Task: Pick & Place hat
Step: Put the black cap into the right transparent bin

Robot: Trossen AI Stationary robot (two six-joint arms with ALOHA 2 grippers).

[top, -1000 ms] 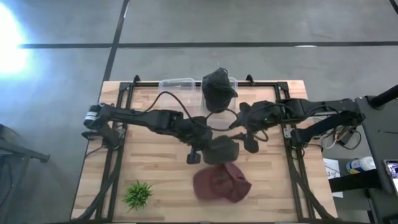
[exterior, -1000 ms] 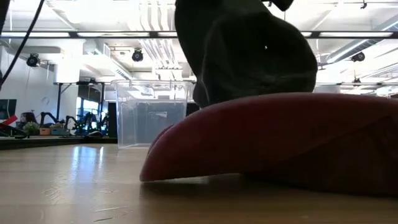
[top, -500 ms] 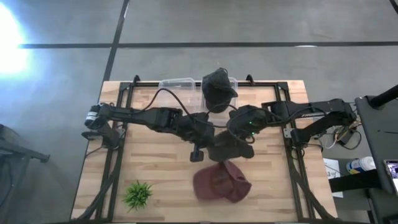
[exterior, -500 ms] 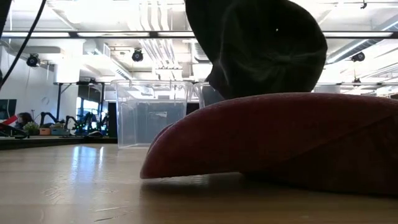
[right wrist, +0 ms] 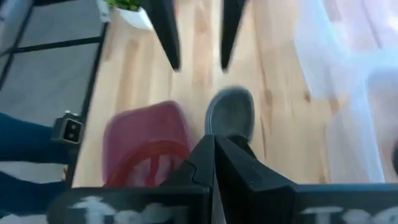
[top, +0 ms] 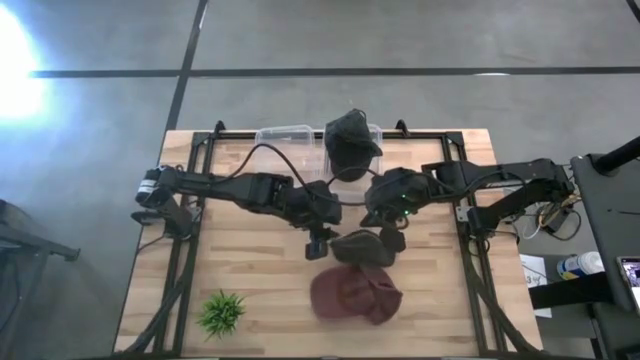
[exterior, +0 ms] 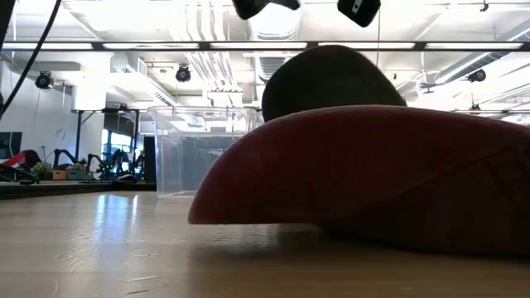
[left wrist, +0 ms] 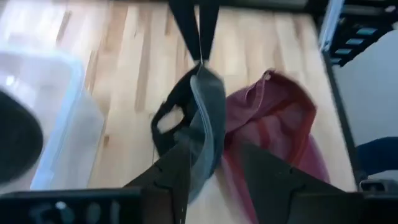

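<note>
A dark grey cap (top: 360, 247) is loose below my two grippers, just beyond the red cap (top: 355, 293) that lies on the table. My right gripper (right wrist: 214, 140) is shut well above the grey cap. My left gripper (left wrist: 214, 158) is open, its fingers well above the grey cap, clear of it. In the low view the grey cap (exterior: 331, 79) rises behind the red cap (exterior: 373, 174), which hides its underside. Another dark hat (top: 350, 143) rests on the clear bin (top: 285, 140). My right gripper holds nothing between its two shut fingers (left wrist: 198, 31). The fingers slant downward from the table's right side. The cap is loose below them; the red cap hides whether its lower part rests on the table.
The clear bin stands at the table's far edge with the other dark hat on its right end. A small green plant (top: 222, 312) sits near the front left. Bare wood lies to the left of the red cap. Black frame rails run along both table sides.
My right gripper has come down a little, over the grey cap. The cap, held high between the grippers before, has dropped and now is lower, just behind the red cap. The red cap has stayed where it was.
</note>
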